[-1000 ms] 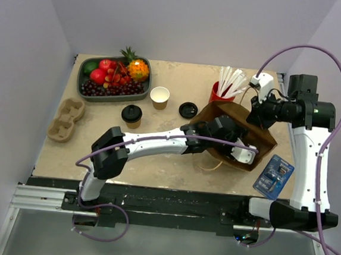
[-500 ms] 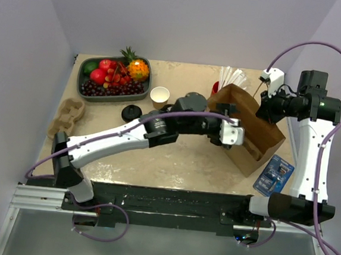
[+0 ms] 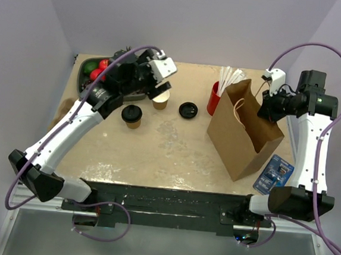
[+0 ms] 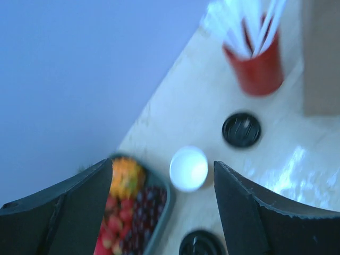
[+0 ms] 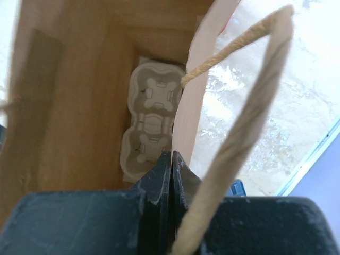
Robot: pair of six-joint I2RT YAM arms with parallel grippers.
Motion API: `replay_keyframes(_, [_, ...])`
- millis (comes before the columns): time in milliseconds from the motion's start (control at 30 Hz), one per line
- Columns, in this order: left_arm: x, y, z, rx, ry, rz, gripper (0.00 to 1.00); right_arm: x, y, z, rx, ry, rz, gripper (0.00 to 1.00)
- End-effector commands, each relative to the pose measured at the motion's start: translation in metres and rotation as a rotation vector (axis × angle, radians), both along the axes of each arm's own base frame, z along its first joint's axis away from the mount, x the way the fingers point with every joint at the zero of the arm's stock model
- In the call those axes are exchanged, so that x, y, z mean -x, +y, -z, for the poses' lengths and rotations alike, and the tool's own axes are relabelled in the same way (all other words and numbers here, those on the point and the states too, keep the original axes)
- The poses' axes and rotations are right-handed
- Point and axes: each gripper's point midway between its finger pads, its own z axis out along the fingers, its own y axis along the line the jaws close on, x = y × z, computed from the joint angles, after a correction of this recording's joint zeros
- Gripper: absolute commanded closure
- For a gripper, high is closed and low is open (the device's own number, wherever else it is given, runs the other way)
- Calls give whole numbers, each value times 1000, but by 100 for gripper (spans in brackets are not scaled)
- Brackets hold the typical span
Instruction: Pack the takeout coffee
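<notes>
Our left gripper (image 3: 161,86) hangs with its jaws spread above the lidless cup (image 3: 160,98). Our right gripper (image 5: 171,162) is pinching the paper bag (image 3: 241,134) wall. The takeout coffee (image 3: 131,114) sits on the table (image 3: 174,154) near that cup, outside the bag.

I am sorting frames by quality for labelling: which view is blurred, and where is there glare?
Left wrist view: blurred throughout, the red cup and the lidless paper cup have smeared edges. Right wrist view: sharp inside the paper bag, bright glare on the table beside it. Top external view: sharp, pale shiny patches on the table.
</notes>
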Motion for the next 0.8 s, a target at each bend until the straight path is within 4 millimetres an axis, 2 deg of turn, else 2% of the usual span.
replay_keyframes(0, [-4,70,77,-110,265,-218,18,-8,-1,-4,-15,-38,37,100])
replay_keyframes(33, [-13,87,90,-109,314,-278,17,-8,-1,-4,-19,-37,40,100])
replay_keyframes(67, [-15,96,102,-111,368,-314,16,-8,0,-3,-23,-34,39,100])
replay_keyframes(100, [-20,103,104,-64,418,-375,16,-8,0,-2,-24,-31,40,100])
replay_keyframes(133, [-32,117,120,-55,485,-433,16,-8,0,-2,-23,-31,39,100])
replay_keyframes(167, [-31,123,133,-60,561,-465,16,-7,0,-2,-21,-31,36,100])
replay_keyframes(200, [-36,126,134,-30,602,-504,17,-7,-1,-3,-16,-33,39,100])
replay_keyframes(233, [-45,135,160,-53,677,-551,17,-7,-1,-2,-13,-31,36,100])
replay_keyframes(267, [-42,141,176,-80,745,-577,17,-7,-1,-2,-14,-33,35,100])
replay_keyframes(300, [-46,142,180,-66,785,-602,18,-8,-1,-2,-16,-34,35,100])
replay_keyframes(333, [-48,146,200,-77,854,-615,18,-8,0,-2,-20,-35,36,100])
replay_keyframes(467, [-55,154,223,-101,896,-655,18,-12,1,-2,-40,-34,46,100])
replay_keyframes(600, [-65,160,229,-72,929,-687,16,-14,1,-2,-42,-30,46,100])
replay_keyframes(633, [-66,161,236,-49,967,-685,16,-14,1,-3,-42,-30,46,100])
replay_keyframes(767, [-65,161,240,-7,1016,-683,16,-13,0,0,-32,-22,44,100])
